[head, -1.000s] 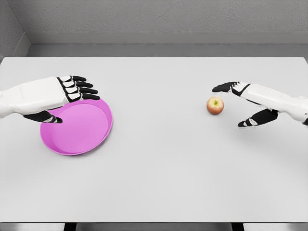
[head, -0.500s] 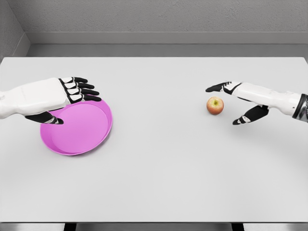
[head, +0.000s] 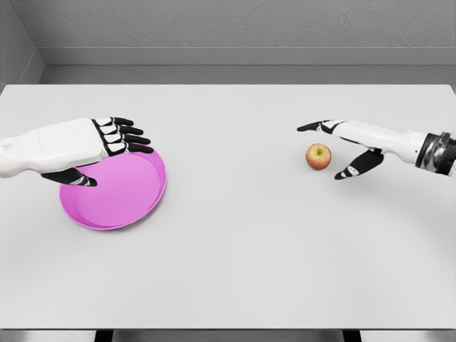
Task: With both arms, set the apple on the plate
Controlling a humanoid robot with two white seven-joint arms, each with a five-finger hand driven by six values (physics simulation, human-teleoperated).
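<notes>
The apple [head: 318, 156] sits on the white table [head: 242, 249], right of centre, red-yellow with its stem end up. It lies inside the spread of the right hand [head: 345, 142], untouched. The black fingers [head: 311, 127] point left and reach past the apple on its far side, just above it in the picture. The thumb [head: 350, 169] angles down and left on the near side, its tip just right of the apple. Fingers and thumb are wide apart, with a visible gap to the apple on both sides (nothing gripped). The right forearm comes in from the right edge, white with a dark wrist band.

The left hand [head: 96, 146] is over the far left rim of the pink plate [head: 121, 189]. Its four black fingers [head: 132, 140] are stretched out to the right, side by side with small gaps, tips over the plate's far edge. The thumb [head: 75, 178] hangs lower, tip over the plate's left inner part. I can't tell whether it touches the plate or hovers. The fingers are not closed on the rim, so this hand is loose and holds nothing.

The plate lies flat on the table, well apart from the apple. A wide bare stretch of table runs between the left fingertips and the right fingertips.
</notes>
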